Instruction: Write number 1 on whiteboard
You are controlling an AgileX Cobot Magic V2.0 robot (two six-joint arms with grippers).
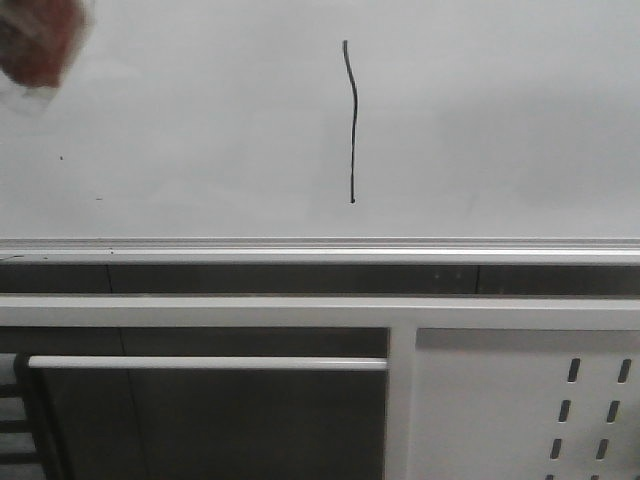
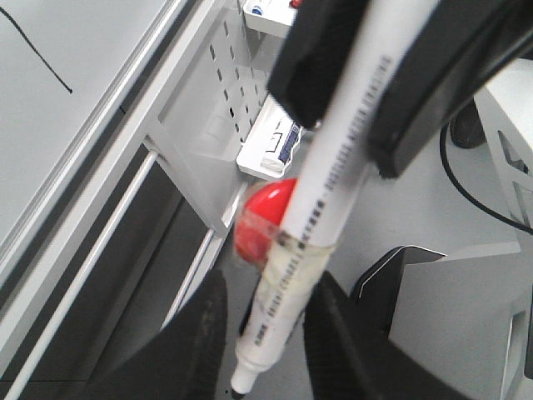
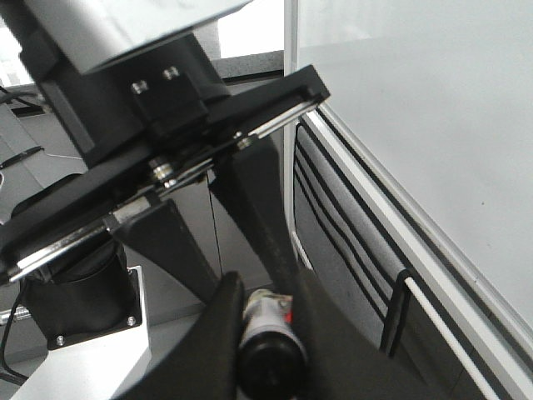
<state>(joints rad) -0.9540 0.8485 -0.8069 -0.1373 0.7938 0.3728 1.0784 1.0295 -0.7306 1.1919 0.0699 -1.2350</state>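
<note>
The number 1 is a thin, black, slightly wavy stroke on the whiteboard, above its silver rail. Its lower end shows in the left wrist view. No gripper shows in the front view. A white marker pen points nib down, away from the board. My right gripper is shut on its body, and in the right wrist view it clamps the pen's black end. My left gripper flanks the taped part near the nib, with a gap on one side.
A white perforated panel and a horizontal bar sit under the board. A small tray of markers hangs on the panel. A red round thing is behind the pen. A blurred reddish shape fills the front view's top left.
</note>
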